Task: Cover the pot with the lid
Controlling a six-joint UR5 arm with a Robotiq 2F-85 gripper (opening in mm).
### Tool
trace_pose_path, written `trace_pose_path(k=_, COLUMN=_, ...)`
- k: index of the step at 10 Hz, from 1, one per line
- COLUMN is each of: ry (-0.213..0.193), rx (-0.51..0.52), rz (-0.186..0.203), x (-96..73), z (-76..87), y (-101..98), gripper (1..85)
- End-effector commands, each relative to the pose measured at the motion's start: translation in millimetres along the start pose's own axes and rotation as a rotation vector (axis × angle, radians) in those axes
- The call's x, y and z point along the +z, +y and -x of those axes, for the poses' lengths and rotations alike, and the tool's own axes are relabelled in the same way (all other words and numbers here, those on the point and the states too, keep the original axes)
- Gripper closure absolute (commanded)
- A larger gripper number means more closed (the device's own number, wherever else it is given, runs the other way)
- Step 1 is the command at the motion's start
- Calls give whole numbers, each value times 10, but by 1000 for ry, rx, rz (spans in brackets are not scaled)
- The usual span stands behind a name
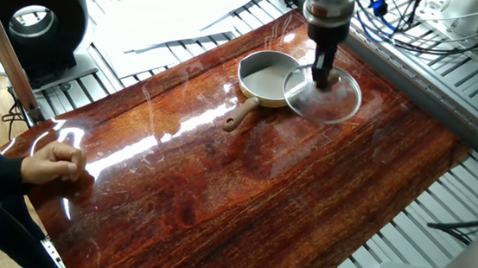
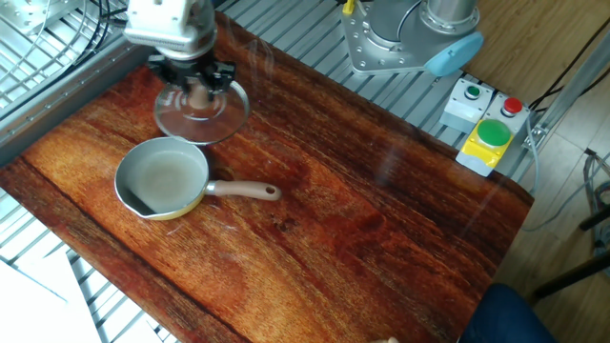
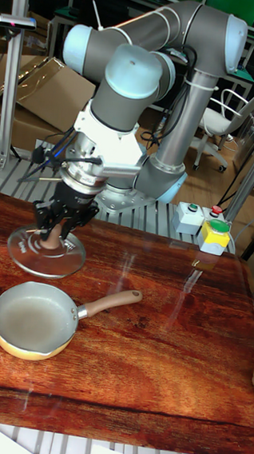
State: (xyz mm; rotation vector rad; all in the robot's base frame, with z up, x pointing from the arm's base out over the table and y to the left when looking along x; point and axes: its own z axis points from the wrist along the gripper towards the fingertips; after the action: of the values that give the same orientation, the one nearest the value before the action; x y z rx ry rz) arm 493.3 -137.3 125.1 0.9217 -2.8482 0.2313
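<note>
The cream-yellow pot (image 1: 266, 76) sits upright on the wooden table, its light-brown handle (image 1: 241, 115) pointing toward the table's middle. My gripper (image 1: 322, 76) is shut on the brown knob of the clear glass lid (image 1: 339, 104). The lid hangs a little above the table, right beside the pot, and its edge overlaps the pot's rim in one fixed view. From the other side, the lid (image 2: 225, 110) under my gripper (image 2: 197, 90) is just behind the pot (image 2: 164, 178). The tall view shows the lid (image 3: 65, 259), my gripper (image 3: 54, 238) and the pot (image 3: 32, 319) in front.
A person's hand (image 1: 54, 163) rests on the table's near-left corner. A button box (image 2: 486, 133) and the robot base (image 2: 410, 38) stand at the far side. A black round device (image 1: 32, 16) and white papers (image 1: 180, 16) lie beyond the table edge.
</note>
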Motion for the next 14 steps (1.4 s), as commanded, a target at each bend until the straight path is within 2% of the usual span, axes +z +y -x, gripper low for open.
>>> trace_pose_path(k=1, ry=-29, rx=-114, rz=-40, x=-18, z=243, y=-328, gripper=843)
trace_pose_path(k=3, ry=-58, rx=-184, rz=-69, x=30, z=484, y=-375, gripper=843)
trace_pose_path(k=4, ry=-70, rx=-209, rz=-71, x=46, z=592, y=-336, gripper=843)
trace_pose_path(k=6, ry=-100, rx=-279, rz=-100, x=81, z=807, y=-292, gripper=843)
trace_pose_path(k=8, ry=-103, rx=-313, rz=-107, x=81, z=855, y=-245, gripper=843)
trace_pose_path(k=10, ry=-90, rx=-361, rz=-92, x=39, z=769, y=-185, gripper=843)
trace_pose_path(k=11, ry=-97, rx=-419, rz=-87, x=34, z=771, y=-165, gripper=843)
trace_pose_path(k=13, ry=-118, rx=-521, rz=-114, x=13, z=838, y=-190, gripper=843)
trace_pose_path(k=14, ry=-130, rx=-566, rz=-139, x=25, z=898, y=-250, gripper=843)
